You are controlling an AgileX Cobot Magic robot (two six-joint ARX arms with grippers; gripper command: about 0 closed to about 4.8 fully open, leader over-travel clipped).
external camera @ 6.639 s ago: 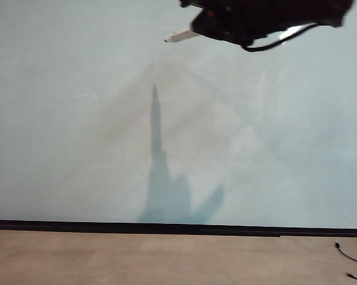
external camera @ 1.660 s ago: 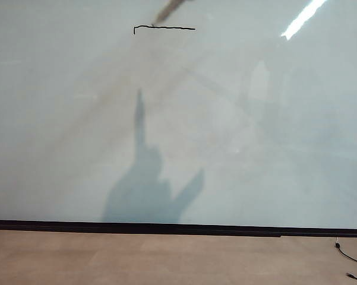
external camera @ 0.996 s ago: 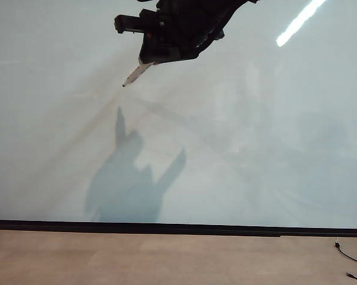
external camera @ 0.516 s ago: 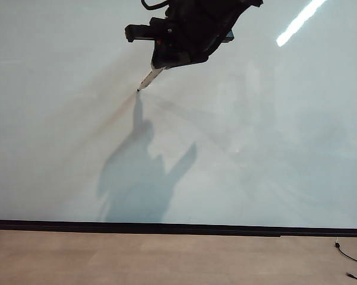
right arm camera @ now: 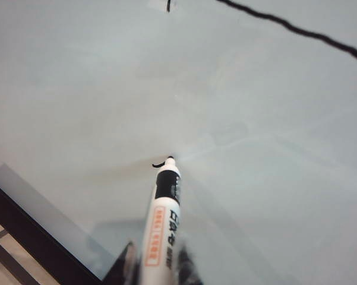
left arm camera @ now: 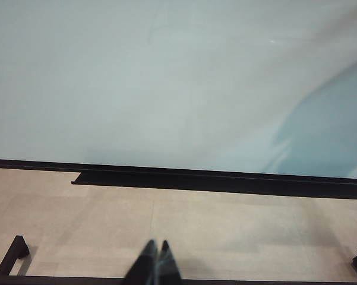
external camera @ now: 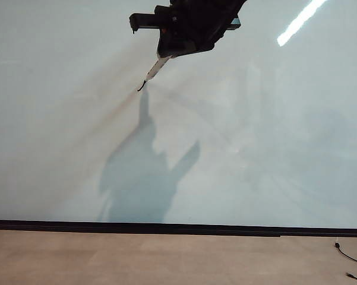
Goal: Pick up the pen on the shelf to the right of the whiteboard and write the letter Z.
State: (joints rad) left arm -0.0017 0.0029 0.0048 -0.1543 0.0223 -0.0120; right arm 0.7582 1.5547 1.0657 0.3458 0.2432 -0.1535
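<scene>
Inspecting stroke progress: the pen (external camera: 156,70) tip rests on the whiteboard (external camera: 273,148) at the lower left end of the diagonal; a short fresh black hook of ink sits at the tip in both the exterior and right wrist views; half a second earlier the tip stood at nearly the same spot with no such mark showing
Recent change: one second ago the tip was a little further left and appeared clear of the board; it has since shifted right and made contact, its shadow now meeting it at the tip
Right gripper: the right gripper (external camera: 184,35) is high on the board, left of centre in the exterior view, clenched on the pen barrel (right arm camera: 160,237); jaws stand close either side of the barrel in the right wrist view
Left gripper: the left gripper (left arm camera: 156,261) hangs low over the tan floor (left arm camera: 226,225), well apart from the writing area, fingers pressed together and holding nothing
Letter Z: the letter Z (right arm camera: 291,27) is incomplete; a dark stroke crosses the upper part of the right wrist view, and a small separate mark shows near its edge; the exterior view hides the upper strokes behind the gripper
Judgement: top bar appears done; the diagonal is just starting, so the task is roughly one third through
Next requirement: a slanted drag up and to the right with steady tip pressure
Risk: tip lifting or skidding on the glossy surface, leaving a broken or crooked diagonal
</scene>
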